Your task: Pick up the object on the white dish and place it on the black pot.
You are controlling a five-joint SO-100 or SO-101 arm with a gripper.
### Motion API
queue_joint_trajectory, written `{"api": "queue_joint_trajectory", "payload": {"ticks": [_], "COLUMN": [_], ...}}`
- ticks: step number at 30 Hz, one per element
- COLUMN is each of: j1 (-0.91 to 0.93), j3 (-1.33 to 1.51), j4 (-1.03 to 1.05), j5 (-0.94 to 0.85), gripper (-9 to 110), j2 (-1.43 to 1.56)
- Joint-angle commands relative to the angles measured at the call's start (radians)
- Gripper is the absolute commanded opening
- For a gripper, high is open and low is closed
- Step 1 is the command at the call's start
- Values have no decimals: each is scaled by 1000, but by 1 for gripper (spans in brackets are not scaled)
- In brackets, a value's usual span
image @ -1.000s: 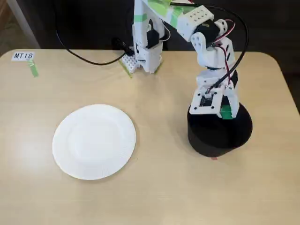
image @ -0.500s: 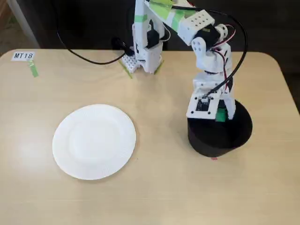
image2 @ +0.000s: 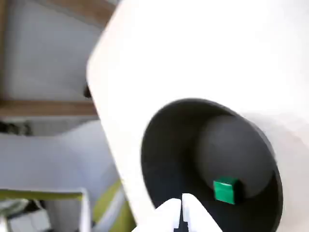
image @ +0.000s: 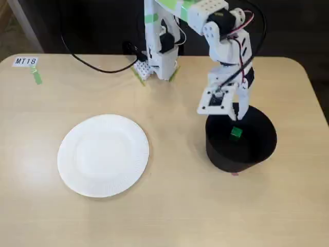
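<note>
Claw (image2: 182,202) of mine pokes in at the wrist view's bottom edge, tips pressed together around nothing. Right of centre in the fixed view, the green cube (image: 236,133) lies in the black pot (image: 257,146), delivered, I judge; the white dish (image: 103,155) sits bare lower left.

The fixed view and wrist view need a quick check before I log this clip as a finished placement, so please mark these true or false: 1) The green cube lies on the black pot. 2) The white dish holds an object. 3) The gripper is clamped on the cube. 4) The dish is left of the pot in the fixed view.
1) True: the green cube rests on the black pot.
2) False: the white dish is bare.
3) False: the gripper has its fingers together beside the cube, not on it.
4) True.
</note>
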Motion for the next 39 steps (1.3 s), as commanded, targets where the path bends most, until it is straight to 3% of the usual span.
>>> {"api": "queue_joint_trajectory", "payload": {"ticks": [1, 6, 13, 20, 39], "j1": [127, 356, 603, 594, 508], "j3": [-41, 63, 471, 753, 1017], "j4": [18, 126, 245, 400, 347], "j5": [103, 258, 308, 344, 295], "gripper": [0, 0, 0, 0, 0], "j2": [190, 474, 965, 1345, 1359]}}
